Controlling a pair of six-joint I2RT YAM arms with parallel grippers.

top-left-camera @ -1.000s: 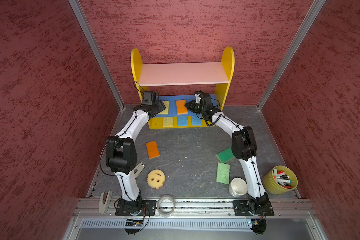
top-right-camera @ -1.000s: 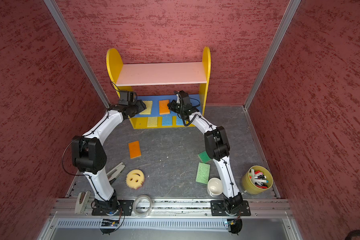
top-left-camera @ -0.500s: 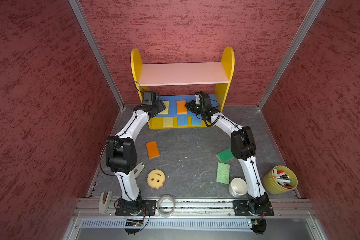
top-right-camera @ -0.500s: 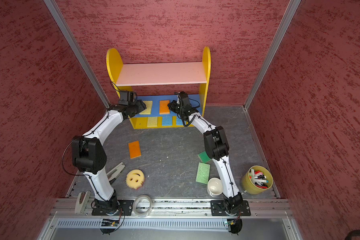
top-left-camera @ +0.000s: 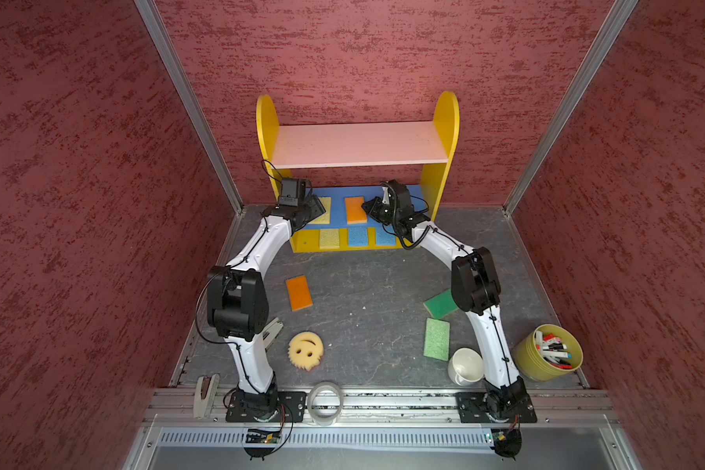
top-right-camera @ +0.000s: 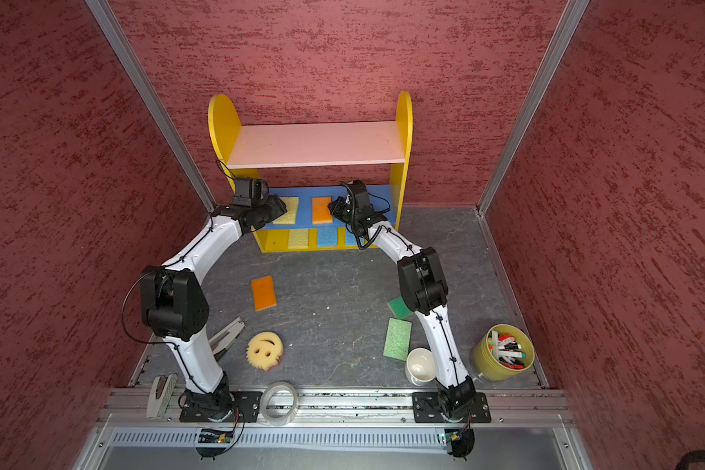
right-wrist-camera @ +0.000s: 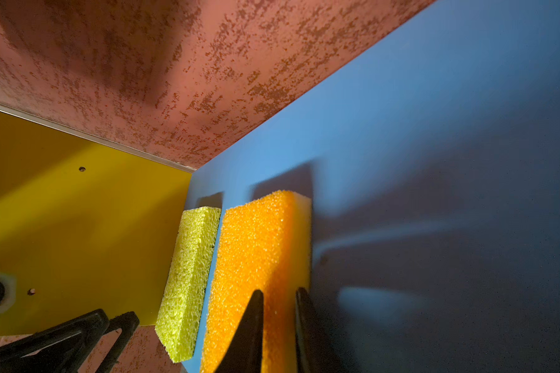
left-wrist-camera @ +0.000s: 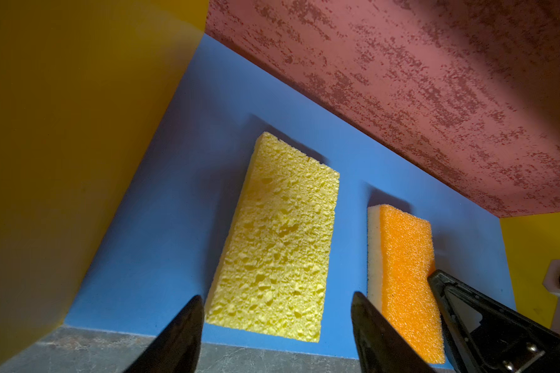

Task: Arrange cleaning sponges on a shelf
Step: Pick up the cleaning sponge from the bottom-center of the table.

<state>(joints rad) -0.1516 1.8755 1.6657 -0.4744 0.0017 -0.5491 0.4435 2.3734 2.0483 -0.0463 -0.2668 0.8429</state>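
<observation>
Right hand (right-wrist-camera: 278, 290) slightly wider; orange sponge (right-wrist-camera: 253, 252) front-to-back

Bright, sharp; hard shadows across shelf (right-wrist-camera: 434, 129)

Yellow sponge (left-wrist-camera: 272, 239), orange sponge (left-wrist-camera: 404, 290)

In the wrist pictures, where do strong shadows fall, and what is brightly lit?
Left wrist view: the yellow sponge and orange sponge cast dark shadows on the blue board. Right wrist view: a broad shadow darkens that board; the orange sponge is brightly lit.
</observation>
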